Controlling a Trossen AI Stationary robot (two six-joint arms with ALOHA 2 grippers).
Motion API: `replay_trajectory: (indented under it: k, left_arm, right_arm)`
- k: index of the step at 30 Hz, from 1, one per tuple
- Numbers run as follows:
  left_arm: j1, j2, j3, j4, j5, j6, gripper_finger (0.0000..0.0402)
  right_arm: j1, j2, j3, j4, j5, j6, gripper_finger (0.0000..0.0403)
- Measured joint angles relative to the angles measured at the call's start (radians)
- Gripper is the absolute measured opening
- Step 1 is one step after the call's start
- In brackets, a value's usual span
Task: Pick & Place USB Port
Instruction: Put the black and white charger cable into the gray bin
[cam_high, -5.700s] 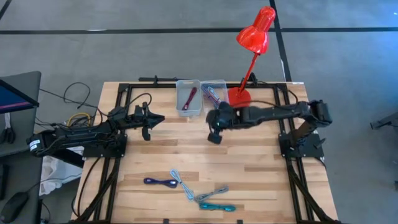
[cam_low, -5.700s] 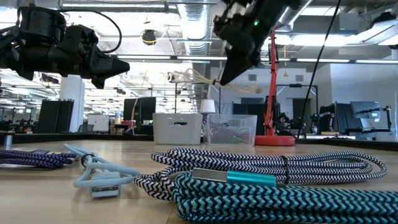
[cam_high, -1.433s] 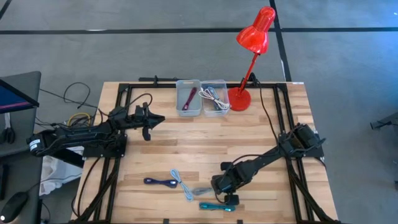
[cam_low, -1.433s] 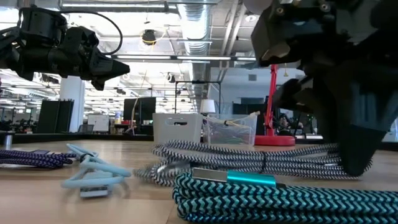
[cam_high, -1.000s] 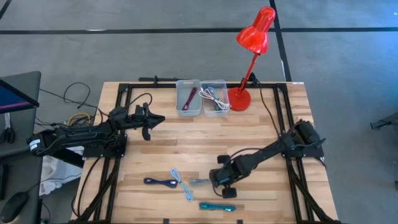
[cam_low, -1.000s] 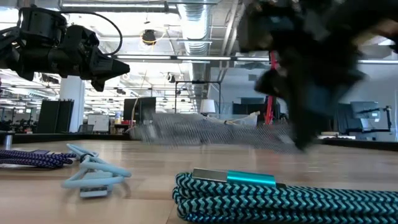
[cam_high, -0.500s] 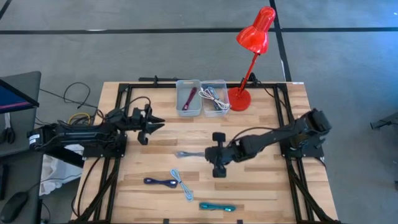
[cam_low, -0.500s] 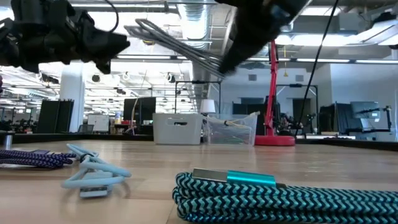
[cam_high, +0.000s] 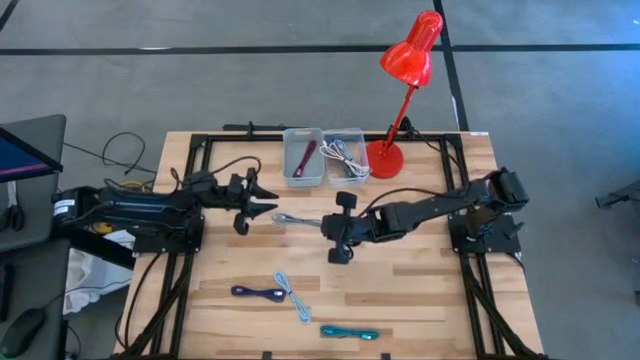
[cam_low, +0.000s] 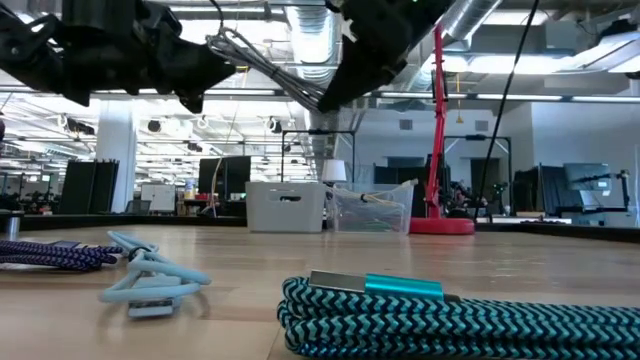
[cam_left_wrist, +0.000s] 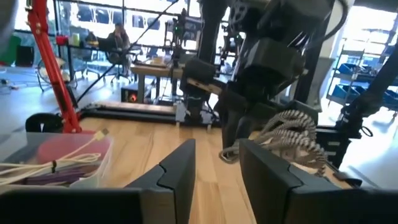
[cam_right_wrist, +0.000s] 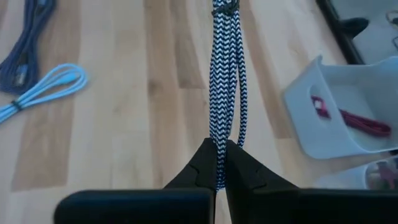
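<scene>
My right gripper (cam_high: 327, 226) is shut on a black-and-white braided cable bundle (cam_high: 296, 219), held in the air over the middle of the table. The bundle also shows in the right wrist view (cam_right_wrist: 222, 74) and in the left wrist view (cam_left_wrist: 290, 133). My left gripper (cam_high: 268, 208) is open and empty. It points toward the table's right, and the bundle's free end is just in front of its fingertips. On the table near the front edge lie a purple cable (cam_high: 254, 292), a light blue cable (cam_high: 293, 297) and a teal cable (cam_high: 348, 331). My right gripper pinches the coiled bundle's near end (cam_right_wrist: 217, 163) between its two fingers, several strands together. The fingers slant down from the table's right and lie along the bundle. The bundle sticks out past the fingertips toward the left gripper, lifted clear of the table.
Two small bins stand at the far edge, a white one (cam_high: 303, 158) with a red cable and a clear one (cam_high: 346, 156) with cables. A red desk lamp (cam_high: 398, 90) stands to the right of them. Black frame rails run along the table's edges.
My right gripper has lifted the black-and-white bundle off the table near the front edge and carried it up and toward the far left, to the table's middle. My left gripper has moved toward the table's right, toward the bundle.
</scene>
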Motion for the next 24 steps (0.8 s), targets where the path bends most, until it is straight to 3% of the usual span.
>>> replay_trajectory:
  k: [7,24]
  left_arm:
    - [0.000,0.025,0.021,0.011,0.067,-0.010,0.0122]
    - [-0.028,0.021,0.021,0.016,0.074,-0.014,0.0122]
  right_arm:
    - [-0.036,0.000,0.000,-0.002,0.069,-0.005,0.0000]
    - [-0.060,-0.091,0.000,0.058,0.169,-0.057,0.0000]
